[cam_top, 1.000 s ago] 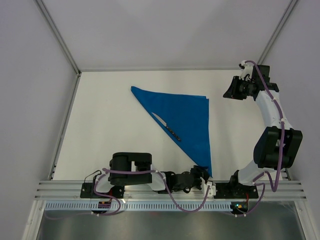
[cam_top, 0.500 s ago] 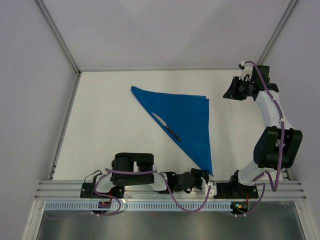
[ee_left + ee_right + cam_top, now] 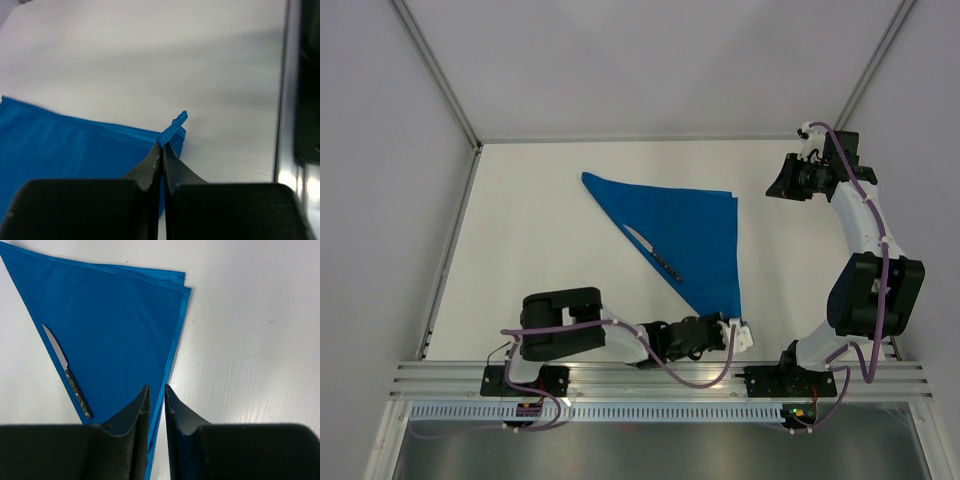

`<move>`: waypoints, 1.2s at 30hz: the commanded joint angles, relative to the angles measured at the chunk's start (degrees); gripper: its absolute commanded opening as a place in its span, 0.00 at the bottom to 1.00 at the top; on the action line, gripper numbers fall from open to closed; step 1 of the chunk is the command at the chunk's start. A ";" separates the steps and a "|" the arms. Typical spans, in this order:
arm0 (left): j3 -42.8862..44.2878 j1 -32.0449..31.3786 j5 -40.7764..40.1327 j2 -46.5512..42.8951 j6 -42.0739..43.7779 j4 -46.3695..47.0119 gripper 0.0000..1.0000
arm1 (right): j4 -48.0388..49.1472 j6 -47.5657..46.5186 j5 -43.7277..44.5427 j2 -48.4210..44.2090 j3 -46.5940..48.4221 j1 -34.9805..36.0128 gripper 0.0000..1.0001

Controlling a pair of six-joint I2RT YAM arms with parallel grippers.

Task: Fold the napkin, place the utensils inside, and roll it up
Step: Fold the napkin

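The blue napkin [image 3: 695, 235] lies folded into a triangle on the white table, one point toward the near edge. The knife [image 3: 655, 257], the only one of the utensils in view, rests along the cloth's left slanted edge, blade pointing away. My left gripper [image 3: 734, 330] is low at that near point, shut on the napkin corner [image 3: 172, 127], which sticks up between its fingertips. My right gripper [image 3: 780, 186] hovers high beyond the cloth's right corner. In the right wrist view the napkin [image 3: 110, 335] and knife [image 3: 66, 372] show below the right gripper [image 3: 156, 389], narrowly open and holding nothing.
The table's metal rail [image 3: 650, 375] runs along the near edge behind the left arm. A dark frame edge [image 3: 300, 100] stands at the right of the left wrist view. White side walls close in the table on the left, back and right.
My left gripper has shut on the napkin's near corner, and the left arm has swung so the corner sits slightly farther from the rail. The right arm has stayed put.
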 commanded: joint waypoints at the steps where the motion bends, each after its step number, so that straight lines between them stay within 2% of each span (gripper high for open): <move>1: 1.83 6.14 4.42 -7.21 -16.36 -2.14 0.02 | 1.47 0.60 -1.77 0.46 0.02 -0.04 0.23; 7: 1.31 16.52 8.39 -12.31 -36.48 -7.33 0.02 | 1.12 0.42 -2.12 0.37 0.02 -0.04 0.23; 10: -0.54 22.40 7.60 -14.69 -43.17 -8.73 0.02 | 1.03 0.16 -2.29 0.63 -0.07 0.05 0.23; 13: -1.60 25.57 5.58 -16.27 -47.66 -11.19 0.02 | 0.85 0.25 -2.38 0.90 0.10 0.22 0.23; 19: -2.22 34.62 5.58 -16.71 -54.34 -14.97 0.02 | 0.76 -0.01 -1.77 1.25 0.19 1.36 0.23; 28: -2.30 42.27 6.10 -15.66 -60.76 -18.41 0.02 | 0.41 -0.63 -1.06 1.86 0.37 2.60 0.23; 36: -1.86 46.41 8.12 -13.82 -65.07 -19.99 0.02 | 0.24 -0.98 -0.63 2.04 0.54 3.47 0.23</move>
